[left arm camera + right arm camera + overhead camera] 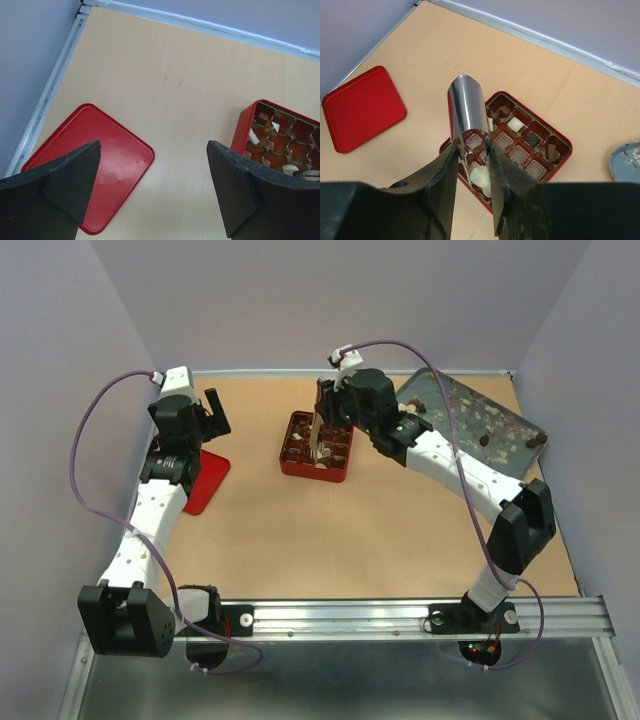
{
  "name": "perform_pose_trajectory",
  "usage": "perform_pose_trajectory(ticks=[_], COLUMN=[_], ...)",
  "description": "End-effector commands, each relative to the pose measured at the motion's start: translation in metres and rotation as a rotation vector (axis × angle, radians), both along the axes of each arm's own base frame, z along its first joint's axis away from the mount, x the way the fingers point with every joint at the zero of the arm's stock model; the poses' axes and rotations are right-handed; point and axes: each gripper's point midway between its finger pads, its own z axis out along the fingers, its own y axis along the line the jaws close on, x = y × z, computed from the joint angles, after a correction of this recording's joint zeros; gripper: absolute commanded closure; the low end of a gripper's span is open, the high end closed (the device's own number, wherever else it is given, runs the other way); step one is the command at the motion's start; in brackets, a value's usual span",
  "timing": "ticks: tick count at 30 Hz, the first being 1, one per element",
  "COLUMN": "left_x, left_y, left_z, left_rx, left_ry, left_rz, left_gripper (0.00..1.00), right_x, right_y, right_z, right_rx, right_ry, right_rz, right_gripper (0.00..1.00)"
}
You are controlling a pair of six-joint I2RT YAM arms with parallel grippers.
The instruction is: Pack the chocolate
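My right gripper (472, 147) is shut on the metal tongs (466, 107) and holds them over the near-left part of the red gridded box (540, 120). A cream white chocolate (481, 176) shows between the tongs' arms; I cannot tell whether it is gripped or lying in a cell. More chocolate pieces, white (515, 124) and dark (533, 138), sit in the box's cells. In the top view the right gripper (325, 412) and tongs (321, 443) stand above the box (300, 468). My left gripper (152, 190) is open and empty above bare table, between the lid and the box (245, 125).
A red lid (207, 480) lies flat at the left, also seen in the left wrist view (95, 165). A grey-blue tray (500, 405) at the back right holds several loose chocolate pieces (484, 439). Walls enclose the table on three sides.
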Motion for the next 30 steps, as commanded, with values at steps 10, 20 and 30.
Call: perform_pose_trajectory(ticks=[10,20,30], left_x=[0.002,0.001,0.001], left_y=[0.005,0.004,0.005], left_z=[0.015,0.016,0.016], left_rx=[0.011,0.006,0.007], left_ry=[-0.054,-0.057,-0.059], left_rz=[0.016,0.012,0.013], left_gripper=[0.01,0.01,0.01], right_x=[0.005,0.002,0.0], right_y=[0.028,0.042,0.047], right_z=[0.033,0.032,0.028], right_rx=[0.071,0.077,0.065], right_ry=[-0.056,-0.052,-0.046], right_rz=[0.052,0.08,0.085], right_gripper=[0.76,0.76,0.69])
